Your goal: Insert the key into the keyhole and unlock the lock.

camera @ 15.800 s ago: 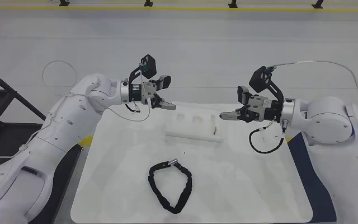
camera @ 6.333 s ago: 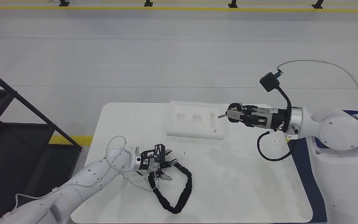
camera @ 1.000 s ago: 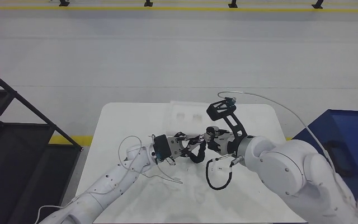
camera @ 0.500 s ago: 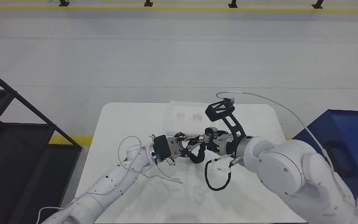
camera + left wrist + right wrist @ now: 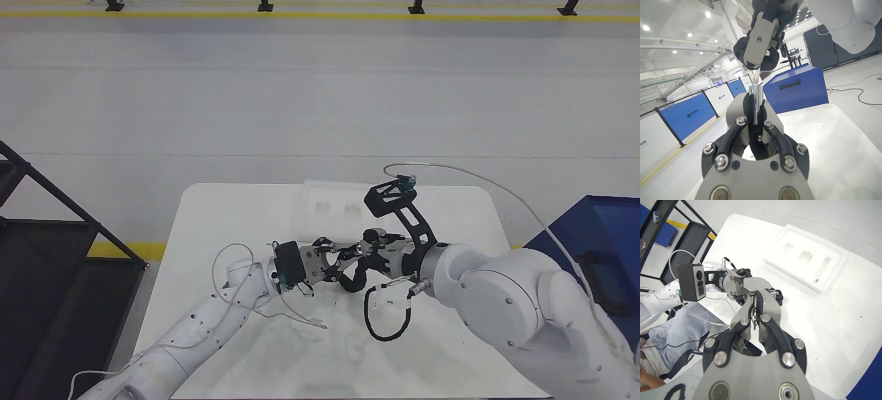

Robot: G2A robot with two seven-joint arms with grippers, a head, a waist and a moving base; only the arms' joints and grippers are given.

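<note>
My left gripper (image 5: 754, 100) is shut on the lock's chrome cylinder (image 5: 755, 106), holding it end-up above the table. The lock's black chain (image 5: 351, 282) hangs below it. My right gripper (image 5: 758, 64) faces it, shut on the key (image 5: 756, 76). The key's blade tip sits right at the cylinder's open end, slightly tilted; how deep it sits I cannot tell. In the right wrist view the key's head (image 5: 754, 314) is clamped between the right gripper's pads (image 5: 759, 302), with the left gripper (image 5: 753, 291) just beyond. In the top view both grippers meet mid-table, the left gripper (image 5: 328, 262) and the right gripper (image 5: 362, 262).
A white foam tray (image 5: 345, 212) with recesses lies at the back of the white table (image 5: 480, 340). A black rack (image 5: 50, 250) stands off the table's left side and a blue box (image 5: 600, 250) off its right. A black cable loop (image 5: 385, 315) hangs under the right wrist.
The right gripper with the key has edged slightly toward the left gripper and the lock cylinder. The left arm has lately stayed almost still.
</note>
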